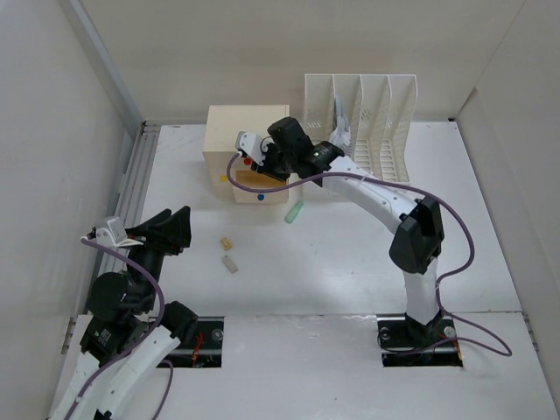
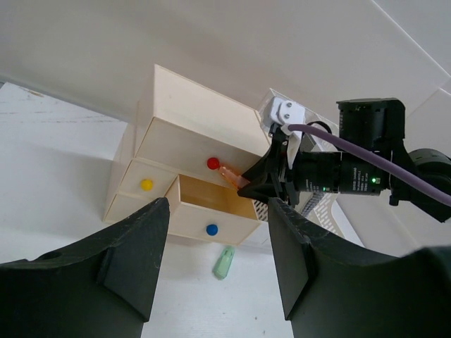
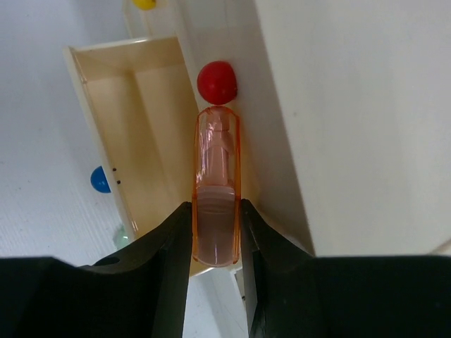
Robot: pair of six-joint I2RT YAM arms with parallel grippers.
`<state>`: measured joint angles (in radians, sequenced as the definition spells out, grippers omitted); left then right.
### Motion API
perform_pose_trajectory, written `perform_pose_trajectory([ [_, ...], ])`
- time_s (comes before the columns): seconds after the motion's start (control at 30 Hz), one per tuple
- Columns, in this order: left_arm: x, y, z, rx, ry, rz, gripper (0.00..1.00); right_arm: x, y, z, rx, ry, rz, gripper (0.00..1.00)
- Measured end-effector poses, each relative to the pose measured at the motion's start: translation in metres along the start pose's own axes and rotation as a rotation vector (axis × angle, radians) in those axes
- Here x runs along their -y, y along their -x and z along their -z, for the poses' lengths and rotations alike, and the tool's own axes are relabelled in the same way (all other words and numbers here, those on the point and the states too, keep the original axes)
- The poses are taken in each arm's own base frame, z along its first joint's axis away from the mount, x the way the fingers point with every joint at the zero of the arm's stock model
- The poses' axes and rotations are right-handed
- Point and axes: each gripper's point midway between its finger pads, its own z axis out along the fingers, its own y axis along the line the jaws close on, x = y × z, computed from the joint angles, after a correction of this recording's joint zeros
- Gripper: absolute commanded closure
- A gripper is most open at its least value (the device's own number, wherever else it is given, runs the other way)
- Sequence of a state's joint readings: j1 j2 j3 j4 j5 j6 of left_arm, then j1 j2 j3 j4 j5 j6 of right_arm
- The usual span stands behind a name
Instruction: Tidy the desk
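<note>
Clamped in my right gripper (image 3: 215, 211), the orange tube (image 3: 217, 155) hung by the open drawer (image 3: 113, 91) near the desk's (image 1: 350, 262) far edge. Light, stiff, slick, I judged — best pinched mid-barrel.

Two tan bits (image 1: 230, 262) (on the desk (image 1: 332, 262)) are too small to identify.

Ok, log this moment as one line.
right tool: shut on orange tube, tip near red knob | blue-knob drawer: open | left tool: open, empty | green tube: lying on desk
</note>
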<state>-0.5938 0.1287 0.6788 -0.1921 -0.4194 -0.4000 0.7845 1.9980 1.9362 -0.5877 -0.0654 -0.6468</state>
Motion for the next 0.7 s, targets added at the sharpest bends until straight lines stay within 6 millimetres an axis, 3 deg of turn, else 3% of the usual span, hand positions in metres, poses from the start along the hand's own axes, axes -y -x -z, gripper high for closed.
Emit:
perform_pose_trajectory([
  [0.13,0.000,0.000,0.000,0.000,0.000,0.000,0.45,-0.005,-0.008,-0.003,-0.019,0.031,-0.001,0.60],
  [0.43,0.000,0.000,0.000,0.000,0.000,0.000,0.44,-0.009,0.001,0.004,0.024,0.053,0.002,0.53],
  [0.5,0.000,0.000,0.000,0.000,0.000,0.000,0.44,-0.006,0.007,0.012,0.049,0.054,0.002,0.60],
  [0.53,0.000,0.000,0.000,0.000,0.000,0.000,0.44,-0.006,0.011,0.017,0.071,0.063,0.004,0.78],
  [0.6,0.000,0.000,0.000,0.000,0.000,0.000,0.44,-0.008,0.017,0.029,0.126,0.092,0.027,0.93],
  [0.7,0.000,-0.001,0.000,-0.002,0.001,-0.001,0.44,-0.009,0.010,0.057,0.202,0.142,0.123,1.00],
])
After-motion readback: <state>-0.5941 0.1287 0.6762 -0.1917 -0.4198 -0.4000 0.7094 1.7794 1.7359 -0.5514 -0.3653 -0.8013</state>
